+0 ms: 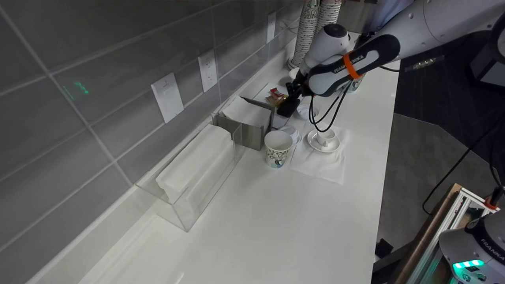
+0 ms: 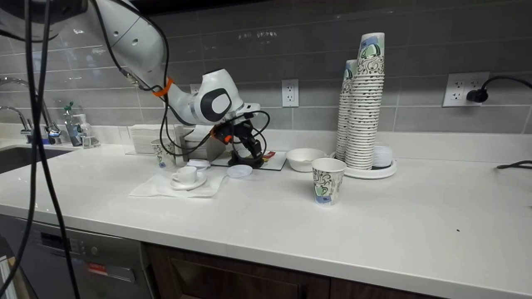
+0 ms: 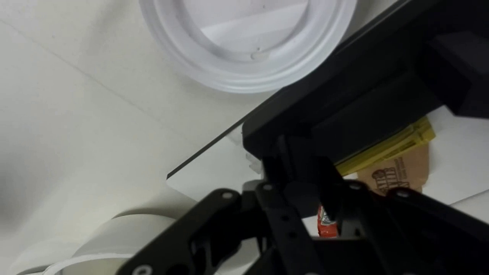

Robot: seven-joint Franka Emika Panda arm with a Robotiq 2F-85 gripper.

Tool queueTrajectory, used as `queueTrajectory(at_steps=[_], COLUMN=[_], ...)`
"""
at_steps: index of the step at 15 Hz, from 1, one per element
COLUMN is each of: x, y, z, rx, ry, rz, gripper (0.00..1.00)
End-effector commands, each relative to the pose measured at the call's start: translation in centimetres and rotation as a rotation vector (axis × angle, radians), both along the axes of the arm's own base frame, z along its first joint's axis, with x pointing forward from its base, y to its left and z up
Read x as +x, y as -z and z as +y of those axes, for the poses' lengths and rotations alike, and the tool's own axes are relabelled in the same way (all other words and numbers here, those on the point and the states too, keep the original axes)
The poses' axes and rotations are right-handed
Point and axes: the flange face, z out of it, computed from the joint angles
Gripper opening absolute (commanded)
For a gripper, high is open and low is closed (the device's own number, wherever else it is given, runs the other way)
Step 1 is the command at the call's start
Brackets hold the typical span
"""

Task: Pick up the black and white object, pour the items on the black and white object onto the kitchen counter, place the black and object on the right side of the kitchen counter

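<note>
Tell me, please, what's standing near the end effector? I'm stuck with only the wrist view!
Observer: A grey open-topped box holding white napkins stands close by.
Operator: Ooh! Is there anything to drink from?
Observer: Yes, a small white teacup, upright on a round white saucer.
Operator: What's super tall?
Observer: Two tall stacks of patterned paper cups, toward the back of the smooth white kitchen counter.

Looking down along worktop (image 1: 292, 225), in an exterior view; facing wall (image 2: 311, 52), in an exterior view; closest, in wrist view.
</note>
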Motion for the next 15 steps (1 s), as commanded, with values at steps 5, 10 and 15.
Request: queueTrajectory(at_steps=[5,10,15], x=[0.6,0.6,0.4], y=[-1.1,-1.6,-2.0], z=[-0.2,-0.6,-0.9], rx=[-0.014,0.042,0.08], ry=[0.058,0.099,0.12], rz=[0.007,-0.001,-0.008], gripper=[0.07,0.07,0.07])
